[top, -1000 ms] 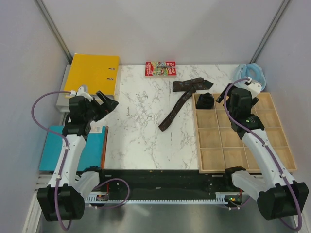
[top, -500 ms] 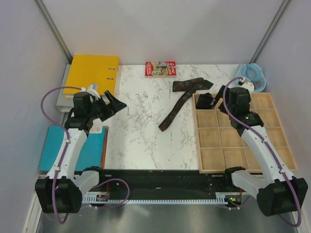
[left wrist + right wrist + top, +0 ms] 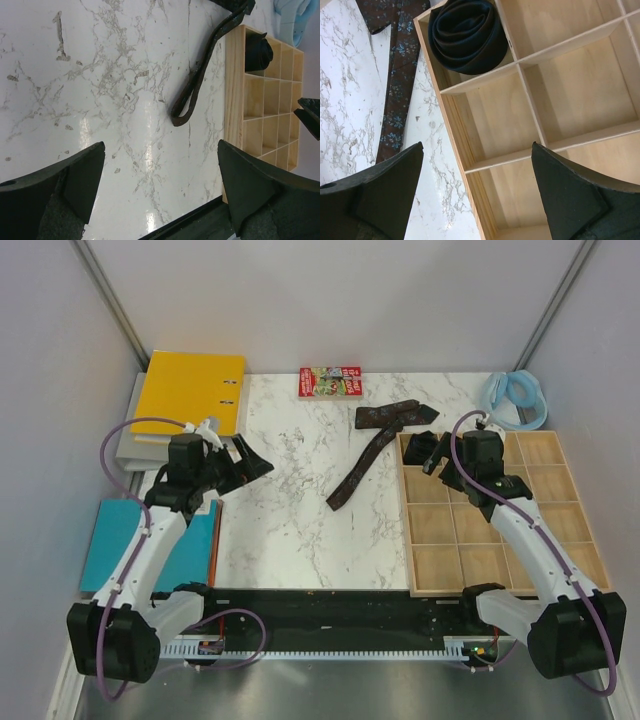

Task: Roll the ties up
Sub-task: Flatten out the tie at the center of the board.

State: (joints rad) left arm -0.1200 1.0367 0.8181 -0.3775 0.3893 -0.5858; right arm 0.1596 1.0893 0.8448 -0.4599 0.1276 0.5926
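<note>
Looked down on a white marbled tabletop (image 3: pixel 290 510) boxed in by pale grey walls (image 3: pixel 350 300). Found the unrolled tie (image 3: pixel 358 468) lying flat at about 1 o'clock from the table's middle, slanting from its narrow end up to a wide end folded across toward 12 o'clock, just beside the wooden tray (image 3: pixel 435 565) that filled the 3 o'clock side. Found the rolled tie (image 3: pixel 467 35) seated as a snug coil in the compartment at the tray's 11 o'clock corner. Noted a yellow ring binder (image 3: pixel 192 390) at 10 o'clock and a pale blue band (image 3: pixel 517 397) at 2 o'clock.

Saw the left gripper (image 3: pixel 160 150) spread wide and empty above bare marble at 9 o'clock, well apart from the strip. Saw the right gripper (image 3: pixel 477 147) likewise gaping, carrying nothing, poised over the tray's left edge near the coil.

Judged the fabric light, limp and somewhat slick: likely to slide on the stone rather than lift cleanly, and to slacken unless rolled under tension. Judged the narrow end the best hold, pinched across its width, with the other pincer steadying the length.

Got the weave from the right wrist alone: brown with small blue flowers. Got from the left wrist alone the narrow end, seemingly doubled into a loop. Got both arms and the whole layout together only from overhead.
</note>
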